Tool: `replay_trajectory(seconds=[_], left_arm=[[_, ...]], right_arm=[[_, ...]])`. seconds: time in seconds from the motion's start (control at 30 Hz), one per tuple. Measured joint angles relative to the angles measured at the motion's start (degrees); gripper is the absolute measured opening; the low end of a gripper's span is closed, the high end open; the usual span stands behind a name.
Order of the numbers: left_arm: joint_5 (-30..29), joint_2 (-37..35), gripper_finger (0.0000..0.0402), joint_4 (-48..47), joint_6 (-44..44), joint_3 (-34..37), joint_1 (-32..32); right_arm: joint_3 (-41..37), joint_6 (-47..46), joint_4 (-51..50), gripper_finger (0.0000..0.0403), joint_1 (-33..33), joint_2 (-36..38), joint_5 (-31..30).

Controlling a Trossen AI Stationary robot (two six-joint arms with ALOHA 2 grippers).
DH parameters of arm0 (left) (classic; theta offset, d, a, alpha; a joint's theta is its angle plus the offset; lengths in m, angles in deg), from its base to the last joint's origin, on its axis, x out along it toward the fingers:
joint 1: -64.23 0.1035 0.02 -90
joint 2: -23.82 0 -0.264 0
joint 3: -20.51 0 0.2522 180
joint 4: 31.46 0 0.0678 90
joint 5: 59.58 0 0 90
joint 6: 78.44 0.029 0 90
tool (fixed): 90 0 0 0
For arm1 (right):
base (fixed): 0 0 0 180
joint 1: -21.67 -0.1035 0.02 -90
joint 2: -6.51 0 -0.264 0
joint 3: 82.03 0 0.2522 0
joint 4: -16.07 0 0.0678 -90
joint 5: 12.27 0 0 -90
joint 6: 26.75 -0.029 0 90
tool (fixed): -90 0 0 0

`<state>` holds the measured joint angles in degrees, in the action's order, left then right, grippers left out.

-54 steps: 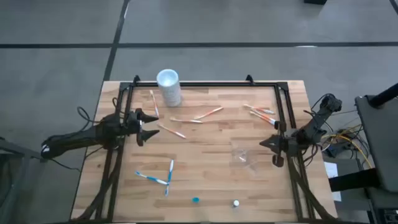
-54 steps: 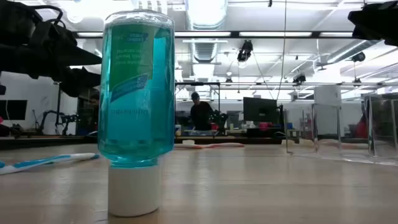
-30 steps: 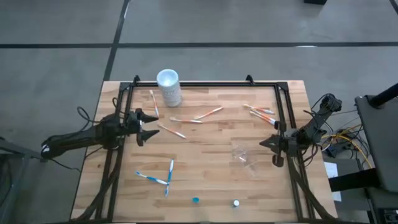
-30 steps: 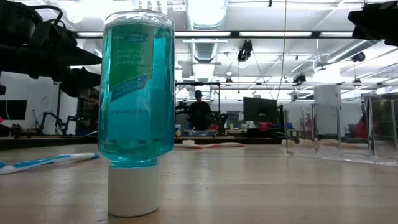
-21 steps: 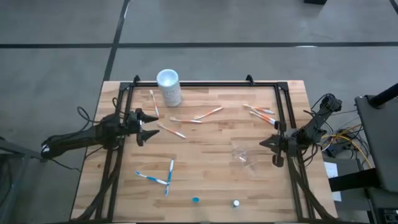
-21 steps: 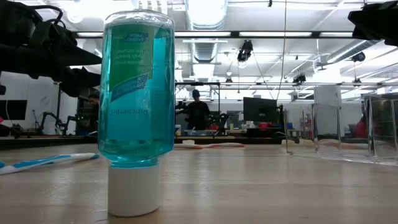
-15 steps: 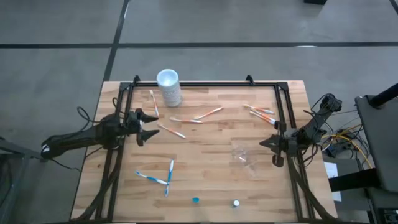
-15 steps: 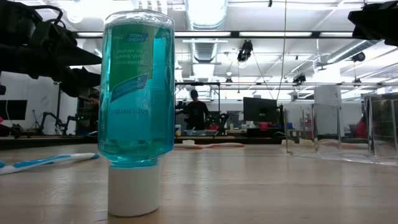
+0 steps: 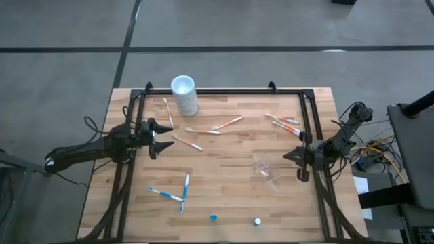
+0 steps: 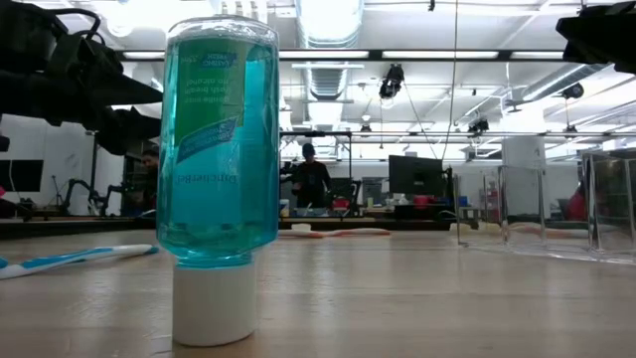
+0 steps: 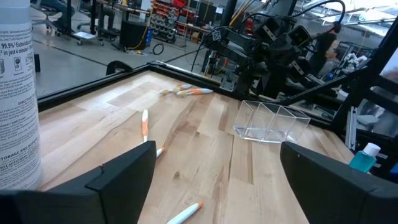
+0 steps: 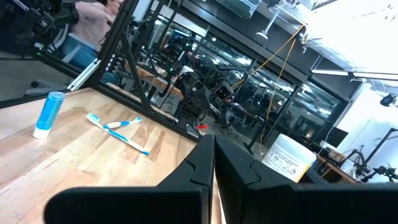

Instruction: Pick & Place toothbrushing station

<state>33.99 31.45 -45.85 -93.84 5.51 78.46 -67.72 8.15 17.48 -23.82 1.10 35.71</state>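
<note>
— What do we record at the near edge of the table?

— We note a blue bottle standing upside down on its white cap, closest to the low camera. From above it shows as a blue dot, with a small white cap near it along the same edge.

— And behind that?

— We find two blue brushes lying crossed on the wood, on the left arm's side, well apart from the bottle.

— Where do we place the cup?

— We place the clear cup on the table's right half, just in front of the right gripper and apart from it. Nothing holds it. It stands upright. None of the brushes are in it.

— State of the tools?

— The right gripper's fingers are pressed together and empty, as its wrist view shows. The left gripper hangs over the left rail with its fingers spread wide, grasping nothing.

— Farther on?

— We log orange brushes scattered across the middle, one just beside the left gripper, and a bunch more near the far right rail. A white canister stands at the far edge. Beyond the table, a person stands in the room.
</note>
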Motion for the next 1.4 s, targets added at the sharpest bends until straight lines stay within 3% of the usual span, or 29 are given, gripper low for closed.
replay_trajectory(seconds=[0.9, 1.4], left_arm=[[0.00, -0.01, 0.0348, 0.01, 0.00, 0.00, -0.01], [0.00, 0.00, 0.0350, 0.01, 0.02, 0.00, 0.01]], right_arm=[[0.02, 0.05, 0.00, 0.0008, 0.01, 0.01, 0.00], [-0.01, 22.87, 0.02, 0.0008, 0.02, -0.01, -0.36]])
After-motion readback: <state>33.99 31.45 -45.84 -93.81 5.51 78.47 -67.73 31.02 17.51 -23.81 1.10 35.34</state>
